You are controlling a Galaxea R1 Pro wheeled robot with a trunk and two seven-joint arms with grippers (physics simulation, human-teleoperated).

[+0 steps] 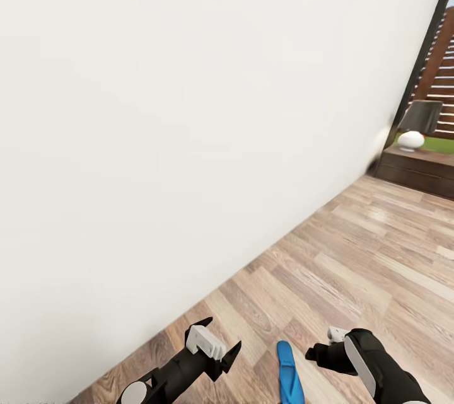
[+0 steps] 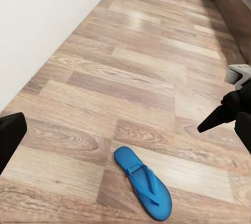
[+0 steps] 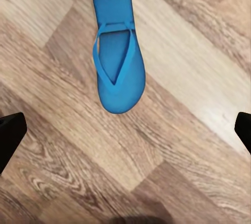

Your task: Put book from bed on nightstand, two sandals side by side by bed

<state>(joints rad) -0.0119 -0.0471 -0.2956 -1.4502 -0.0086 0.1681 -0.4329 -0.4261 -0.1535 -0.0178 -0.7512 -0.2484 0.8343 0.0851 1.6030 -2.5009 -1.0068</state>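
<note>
Blue sandal [image 3: 117, 51] lies flat on the wood floor [image 1: 353, 253], untouched, between the left gripper [image 1: 211, 344] and right gripper [image 1: 328, 344], both spread wide and empty.

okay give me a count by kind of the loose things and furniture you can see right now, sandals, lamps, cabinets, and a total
Blue sandal: 1, lying flat on the wood floor between the two grippers
Table lamp: 1, white base with dark shade
Dark wooden cabinet: 1, under the lamp by the window
Total: 3
</note>
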